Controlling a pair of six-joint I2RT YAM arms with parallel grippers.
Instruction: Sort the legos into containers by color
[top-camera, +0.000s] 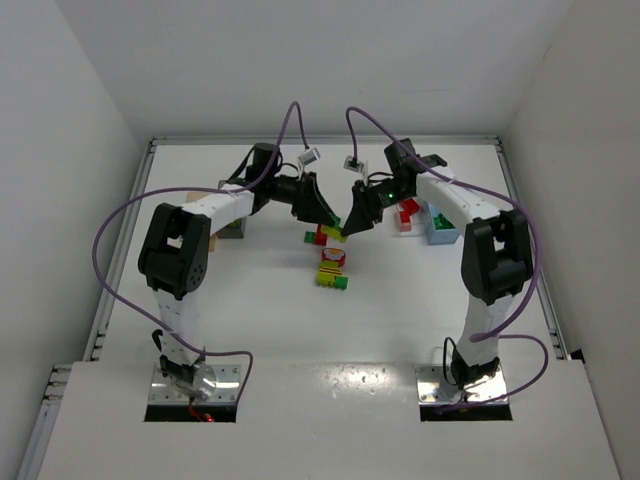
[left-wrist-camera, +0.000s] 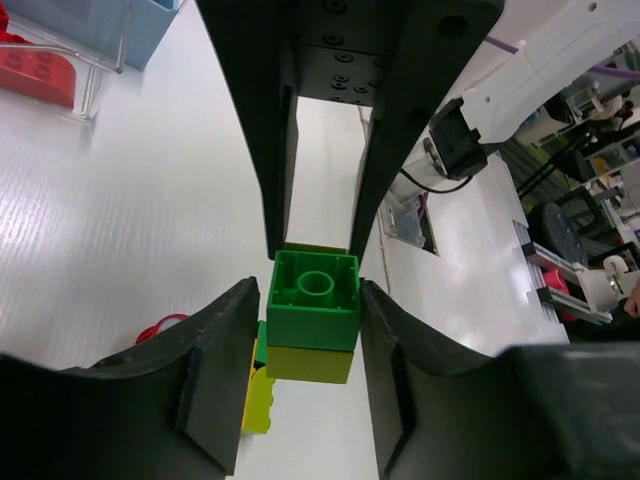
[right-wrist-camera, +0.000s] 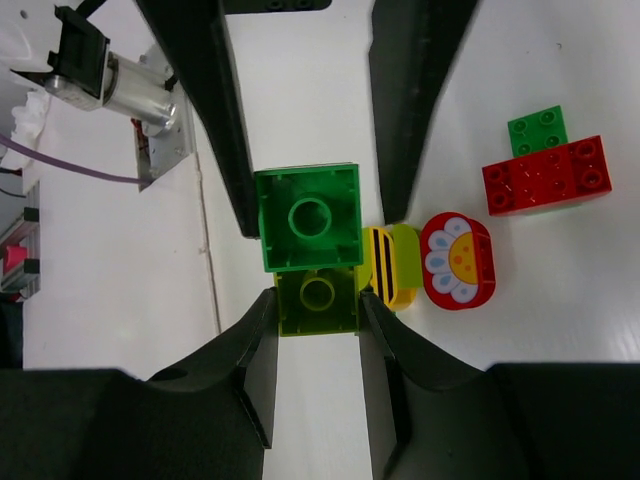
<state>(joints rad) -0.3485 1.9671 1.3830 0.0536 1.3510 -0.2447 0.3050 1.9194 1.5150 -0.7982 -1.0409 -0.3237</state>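
The two arms are meeting tip to tip near the middle of the white table top (top-camera: 250, 310). The right gripper (right-wrist-camera: 317, 300) is clenching a lime-green square plastic brick (right-wrist-camera: 318, 305), with both pads pressing flat on its sides. A darker green square plastic brick (right-wrist-camera: 308, 215) is sitting flush against the lime one, at its 12 o'clock in the right wrist view (both are showing their hollow undersides to the cameras). The left gripper (left-wrist-camera: 312, 300) is straddling that green brick with its fingers running close along both sides; whether they are pinching it cannot be told.

At the lime brick's 3 o'clock, a yellow brick with black bee stripes (right-wrist-camera: 390, 265) is lying just beside it, and a red rounded brick printed with a white flower (right-wrist-camera: 457, 260) is lying next to that. At 2 o'clock, a red oblong brick (right-wrist-camera: 545, 178) is adjoining a small green brick (right-wrist-camera: 537, 128).

In the left wrist view, at the green brick's 10 o'clock, a clear plastic bin (left-wrist-camera: 100, 80) is holding a red brick (left-wrist-camera: 35, 75), and a light blue plastic bin (left-wrist-camera: 110, 25) is standing just beyond it.
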